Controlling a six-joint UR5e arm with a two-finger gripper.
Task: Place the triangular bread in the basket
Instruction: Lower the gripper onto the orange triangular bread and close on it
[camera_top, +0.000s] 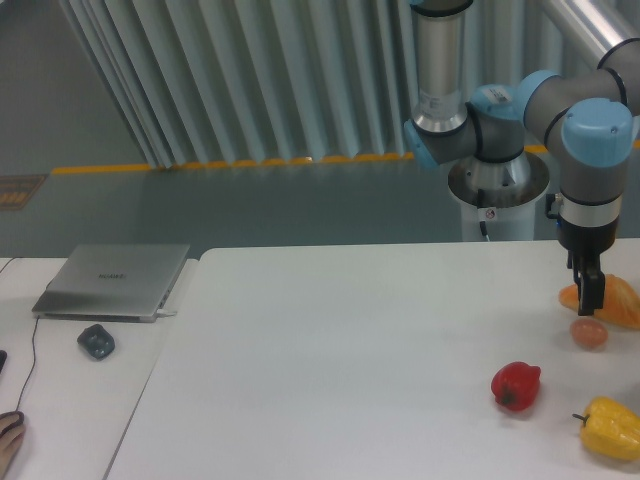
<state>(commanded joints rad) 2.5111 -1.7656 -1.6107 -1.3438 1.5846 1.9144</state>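
Observation:
The triangular bread (618, 303) is a glossy golden-orange wedge lying on the white table (350, 350) at the far right edge of the view, partly cut off by the frame. My gripper (593, 303) points straight down over the bread's left end, and its dark fingers (596, 290) cover part of the crust. The fingers read as one narrow dark shape, so I cannot tell whether they grip the bread. No basket is in view.
A small round tan-orange ball (589, 333) sits just below the gripper. A red pepper (516, 386) and a yellow bell pepper (610, 428) lie nearer the front right. A closed laptop (112, 280) and a dark mouse (96, 341) rest on the left desk.

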